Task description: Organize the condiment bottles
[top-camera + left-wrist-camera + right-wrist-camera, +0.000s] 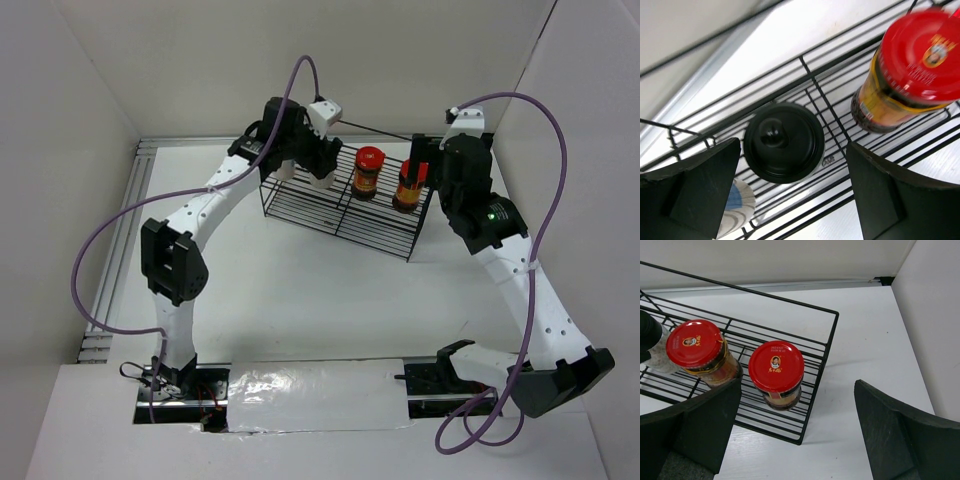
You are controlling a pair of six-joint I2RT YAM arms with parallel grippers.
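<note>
A black wire rack (340, 215) at the back of the table holds all the condiment bottles upright. Two brown jars with red lids (369, 170) (407, 190) stand in its right half. My left gripper (318, 165) hangs open just above the pale bottle's black cap (783, 142), its fingers (695, 190) spread wide and touching nothing. The white cylinder (737, 205) stands beside it, partly hidden by the left finger. My right gripper (797, 432) is open and empty over the rack's right end (825, 355), near the rightmost jar (776, 366); the other jar (694, 344) stands to its left.
White walls close in the table on three sides, the right one (935, 315) close to the rack. An aluminium rail (120, 250) runs along the left edge. Purple cables loop over both arms.
</note>
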